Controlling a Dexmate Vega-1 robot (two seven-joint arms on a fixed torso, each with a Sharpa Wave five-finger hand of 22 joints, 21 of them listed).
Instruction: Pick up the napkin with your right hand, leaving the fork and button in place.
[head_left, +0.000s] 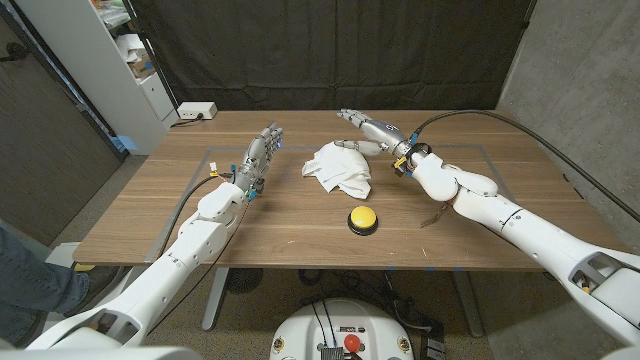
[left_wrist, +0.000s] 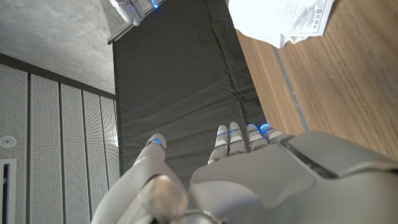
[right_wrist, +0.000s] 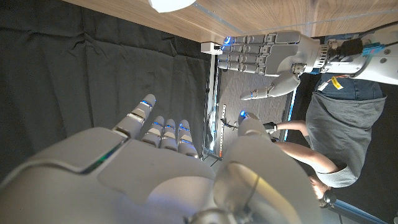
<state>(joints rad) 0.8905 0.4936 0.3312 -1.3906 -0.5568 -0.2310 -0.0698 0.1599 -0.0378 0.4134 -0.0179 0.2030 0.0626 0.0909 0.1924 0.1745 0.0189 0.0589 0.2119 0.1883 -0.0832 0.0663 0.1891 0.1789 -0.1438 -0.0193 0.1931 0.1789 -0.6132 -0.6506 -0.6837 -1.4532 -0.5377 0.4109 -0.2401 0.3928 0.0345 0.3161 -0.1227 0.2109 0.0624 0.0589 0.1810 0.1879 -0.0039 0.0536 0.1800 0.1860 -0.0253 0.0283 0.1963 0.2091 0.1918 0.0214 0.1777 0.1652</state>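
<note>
Wooden worktop (head_left: 300, 225) before a black curtain (head_left: 330, 50): white napkin (head_left: 338, 168) mid-surface, yellow button (head_left: 362, 219) nearer the front edge. Left hand (head_left: 258, 160) and right hand (head_left: 372, 131) both spread, holding nothing.

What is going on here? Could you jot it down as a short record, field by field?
Table: wooden table
Napkin: white napkin lying crumpled at mid-table, not held
Button: yellow button on a black base, nearer the robot than the napkin
Fork: cannot tell where it is
Right robot hand: right robot hand open, fingers spread, beside the napkin's far right edge
Left robot hand: left robot hand open, left of the napkin, holding nothing
</note>
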